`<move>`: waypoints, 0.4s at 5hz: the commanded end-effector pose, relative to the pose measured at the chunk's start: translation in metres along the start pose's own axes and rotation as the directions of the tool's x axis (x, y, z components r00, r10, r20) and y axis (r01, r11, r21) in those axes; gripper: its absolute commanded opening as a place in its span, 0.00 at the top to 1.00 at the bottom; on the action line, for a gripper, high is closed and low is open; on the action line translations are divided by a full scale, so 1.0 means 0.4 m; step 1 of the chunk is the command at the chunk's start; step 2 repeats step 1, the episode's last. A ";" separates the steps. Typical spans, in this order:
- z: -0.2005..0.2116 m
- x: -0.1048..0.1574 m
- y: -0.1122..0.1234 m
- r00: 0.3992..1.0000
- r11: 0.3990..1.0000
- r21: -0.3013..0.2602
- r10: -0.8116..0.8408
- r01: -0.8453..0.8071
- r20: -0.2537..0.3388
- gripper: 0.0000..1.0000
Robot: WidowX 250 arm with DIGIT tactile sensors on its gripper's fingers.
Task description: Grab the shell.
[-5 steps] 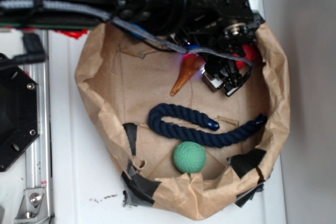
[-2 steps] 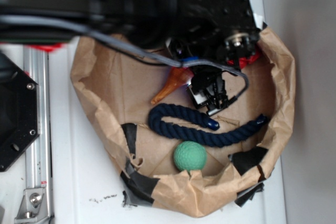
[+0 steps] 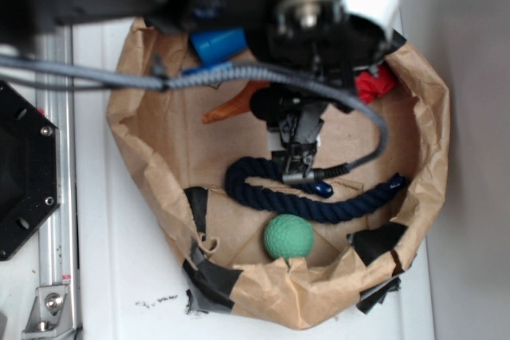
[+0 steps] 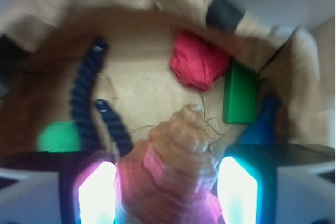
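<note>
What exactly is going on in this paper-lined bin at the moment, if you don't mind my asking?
A WidowX arm is reaching into the paper-lined bin for the shell. In the wrist view the shell sits between the gripper fingers, though blur hides whether they have closed on it. From outside, only its orange tip shows beside the arm. A navy rope, green ball, red cloth, green block and blue cylinder lie around it.

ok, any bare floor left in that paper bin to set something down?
Bare cardboard left of the shell, above the rope. A smaller patch right of the claw, under the red cloth. Crowded along the top: blue cylinder, shell, arm. Green ball sits at the bottom.
</note>
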State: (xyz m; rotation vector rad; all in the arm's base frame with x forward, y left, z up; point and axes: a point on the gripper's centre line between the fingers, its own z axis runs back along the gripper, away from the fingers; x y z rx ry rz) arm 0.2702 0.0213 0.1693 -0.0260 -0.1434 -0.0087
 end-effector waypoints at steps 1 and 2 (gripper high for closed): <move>0.036 -0.004 -0.004 1.000 1.000 0.029 0.000 0.000 0.017 1.00; 0.036 -0.004 -0.004 1.000 1.000 0.029 0.000 0.000 0.017 1.00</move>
